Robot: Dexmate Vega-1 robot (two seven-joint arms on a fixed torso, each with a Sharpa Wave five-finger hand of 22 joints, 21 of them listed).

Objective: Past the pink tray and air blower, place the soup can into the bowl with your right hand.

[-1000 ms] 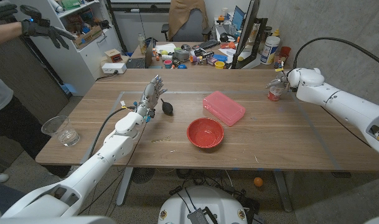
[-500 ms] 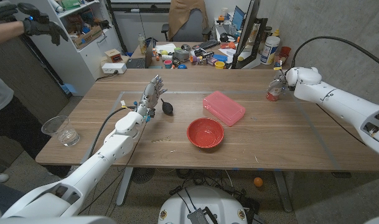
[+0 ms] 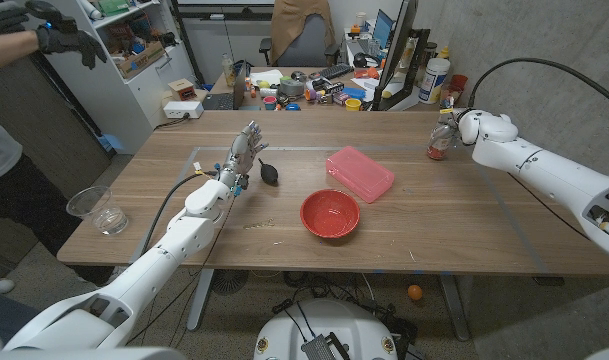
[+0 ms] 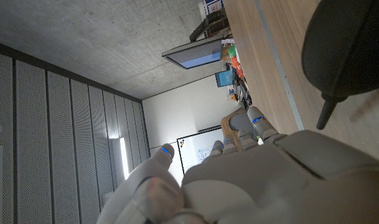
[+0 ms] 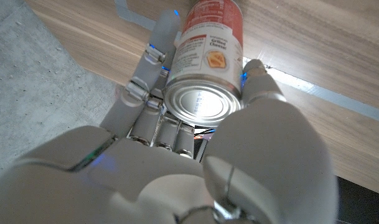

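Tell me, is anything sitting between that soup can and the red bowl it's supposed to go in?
Yes. The pink tray lies on the table between the soup can, held by the right hand at the far right, and the bowl. The air blower sits left of the bowl, off that path.

Bowl (image 3: 330, 214): table centre, near front edge.
Tray (image 3: 360, 172): just behind bowl, to its right.
Air blower (image 3: 268, 171): left of tray.
Soup can (image 3: 440, 147): far right, well apart from bowl.
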